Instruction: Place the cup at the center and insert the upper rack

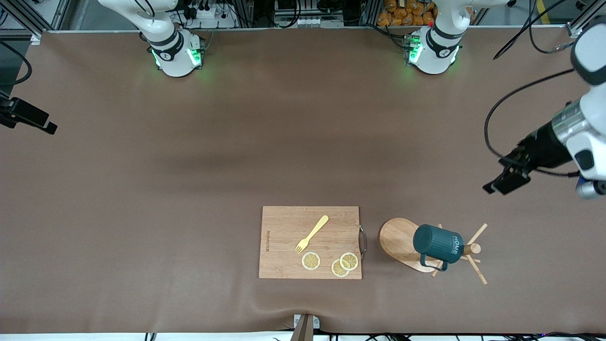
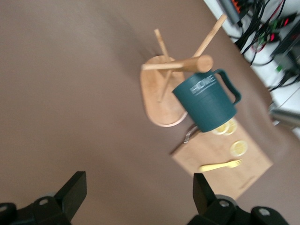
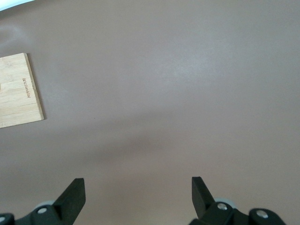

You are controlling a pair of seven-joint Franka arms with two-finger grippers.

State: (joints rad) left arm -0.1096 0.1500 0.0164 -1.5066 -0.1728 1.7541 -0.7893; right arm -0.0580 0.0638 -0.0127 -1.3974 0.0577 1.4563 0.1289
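The dark teal cup [image 1: 438, 244] with white "HOME" lettering hangs with its mouth over a peg of the wooden mug tree [image 1: 395, 239], which stands near the front camera toward the left arm's end of the table. The left wrist view shows the cup [image 2: 206, 101] tilted beside the tree's post, over the oval base [image 2: 157, 93]. My left gripper [image 1: 504, 181] is open and empty in the air over bare table beside the tree; its fingers frame bare table in the left wrist view [image 2: 139, 192]. My right gripper [image 3: 138, 192] is open and empty over bare table; it is at the left edge of the front view.
A rectangular wooden cutting board [image 1: 284, 241] lies beside the mug tree, toward the right arm's end. On it lie a yellow fork [image 1: 312, 233] and three lemon slices [image 1: 344, 264]. A corner of the board shows in the right wrist view [image 3: 16, 89].
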